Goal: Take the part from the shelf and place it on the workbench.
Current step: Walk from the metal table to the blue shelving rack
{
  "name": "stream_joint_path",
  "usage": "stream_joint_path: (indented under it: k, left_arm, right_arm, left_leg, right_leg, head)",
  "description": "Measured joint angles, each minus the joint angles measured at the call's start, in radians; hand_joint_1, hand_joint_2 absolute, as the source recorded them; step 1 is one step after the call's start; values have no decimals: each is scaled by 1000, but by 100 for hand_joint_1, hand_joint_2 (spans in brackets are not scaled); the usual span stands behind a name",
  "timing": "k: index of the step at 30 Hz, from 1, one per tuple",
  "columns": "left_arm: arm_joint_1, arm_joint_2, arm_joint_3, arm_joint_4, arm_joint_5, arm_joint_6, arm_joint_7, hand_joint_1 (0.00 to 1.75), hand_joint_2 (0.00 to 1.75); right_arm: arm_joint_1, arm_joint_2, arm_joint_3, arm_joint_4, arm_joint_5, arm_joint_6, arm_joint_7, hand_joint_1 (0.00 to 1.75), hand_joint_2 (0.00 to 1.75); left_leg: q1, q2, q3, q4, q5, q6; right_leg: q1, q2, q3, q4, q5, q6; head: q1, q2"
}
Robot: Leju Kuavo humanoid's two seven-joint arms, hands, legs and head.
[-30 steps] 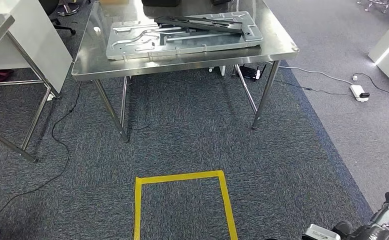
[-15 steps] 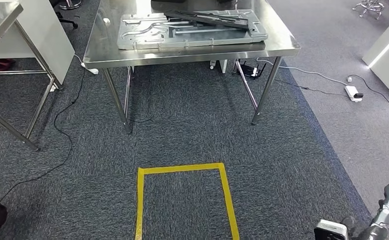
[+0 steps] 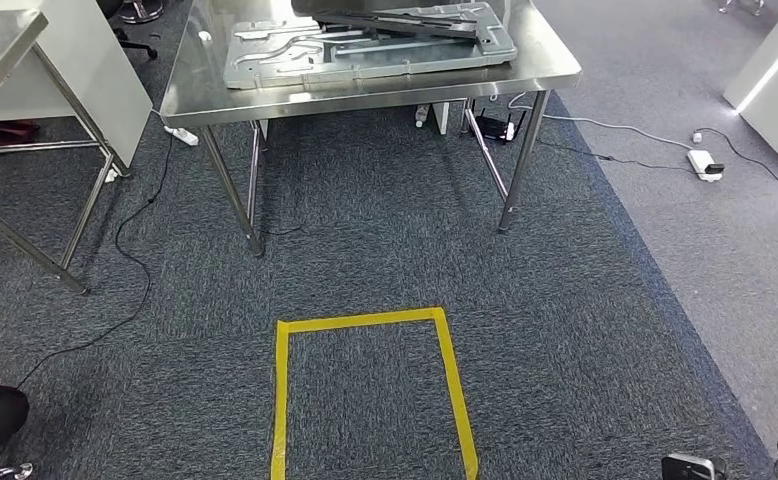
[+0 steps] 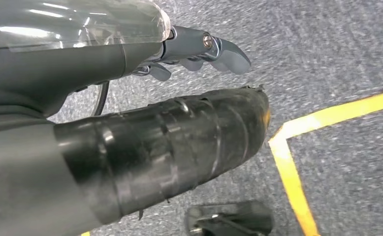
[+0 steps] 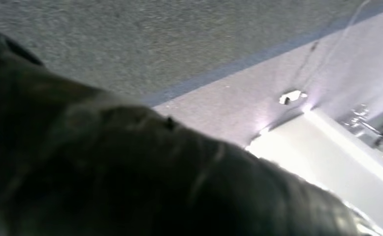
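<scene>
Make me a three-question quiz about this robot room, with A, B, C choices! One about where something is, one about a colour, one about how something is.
1. Where does the big metal part lie?
A. On the steel workbench
B. On the carpet
C. Inside the tape square

2. What colour is the tape square on the floor?
A. Red
B. Yellow
C. Green

3. How is the white power strip lying?
A. Hanging from the workbench
B. Standing on a chair
C. Flat on the floor, with a cable attached

Answers:
1. A: the part rests flat on the workbench top, up above the carpet.
2. B: the tape lines on the dark carpet are bright yellow.
3. C: it sits on the grey floor to the right of the workbench, with a thin cable running off from it.
</scene>
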Motion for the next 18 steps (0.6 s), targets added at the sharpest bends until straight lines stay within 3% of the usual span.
stream_joint_path:
  k: [1,3,5,6,8,10,11,13,14,15,16,18]
  left_arm:
    - [0,0,0,0,0,0,0,0,0]
    - [-1,0,0,0,-1,0,0,0,0]
    - [-3,1,0,0,-1,1,0,0,0]
    - [-4,2,1,-1,-2,1,0,0,0]
    - [-4,2,1,-1,-2,1,0,0,0]
    - [-4,1,1,-1,-2,1,0,0,0]
    - [-4,0,1,-1,-2,1,0,0,0]
    - [-4,0,1,-1,-2,2,0,0,0]
    - [-4,0,2,-1,-2,2,0,0,0]
    - [-4,0,2,-1,-2,2,0,0,0]
    - [-4,0,2,-1,-2,1,0,0,0]
    - [-4,-1,2,0,-2,1,0,0,0]
  right_arm:
    - [-2,1,-8,10,-1,0,2,0,0]
    - [-6,2,-24,28,-2,-1,-5,0,0]
    - [-8,4,-35,40,-4,-6,-20,0,0]
    - [-9,5,-37,42,-7,-9,-26,0,0]
    - [-9,7,-38,42,-14,-15,-31,0,0]
    - [-8,8,-38,39,-20,-17,-32,0,0]
    - [-6,8,-38,37,-21,-18,-31,0,0]
    - [-5,8,-38,36,-23,-19,-30,0,0]
    - [-4,8,-38,36,-24,-19,-29,0,0]
    - [-4,8,-38,36,-25,-19,-29,0,0]
    - [-4,8,-38,35,-25,-19,-29,0,0]
    - [-4,8,-38,34,-26,-19,-29,0,0]
  left_leg:
    - [0,0,18,-4,16,0]
    - [-1,0,107,-119,68,8]
    - [-5,-1,190,-251,85,19]
    - [-8,-1,205,-284,81,24]
    - [-10,0,200,-298,85,33]
    - [-5,3,188,-305,102,49]
    - [-2,5,180,-309,112,57]
    - [-1,7,159,-308,127,67]
    - [-2,8,148,-306,134,67]
    - [-2,9,138,-303,141,67]
    - [-2,9,127,-299,147,65]
    - [0,8,109,-286,155,60]
  right_leg:
    - [1,0,-12,5,6,2]
    - [1,0,-32,19,14,7]
    - [3,-1,-47,34,21,15]
    - [3,-1,-52,38,26,21]
    - [4,-2,-58,39,37,35]
    - [3,3,-68,56,18,46]
    - [2,5,-80,87,-15,52]
    - [-4,8,-116,199,-105,61]
    - [-7,8,-130,258,-135,66]
    - [-9,8,-133,295,-146,70]
    - [-11,8,-118,297,-135,72]
    - [-16,8,-36,191,-83,73]
  head:
    - [0,0]
    - [0,0]
    - [0,0]
    - [0,0]
    - [1,0]
    - [2,0]
    - [3,0]
    - [5,0]
    - [5,0]
    - [4,0]
    - [4,0]
    - [4,0]
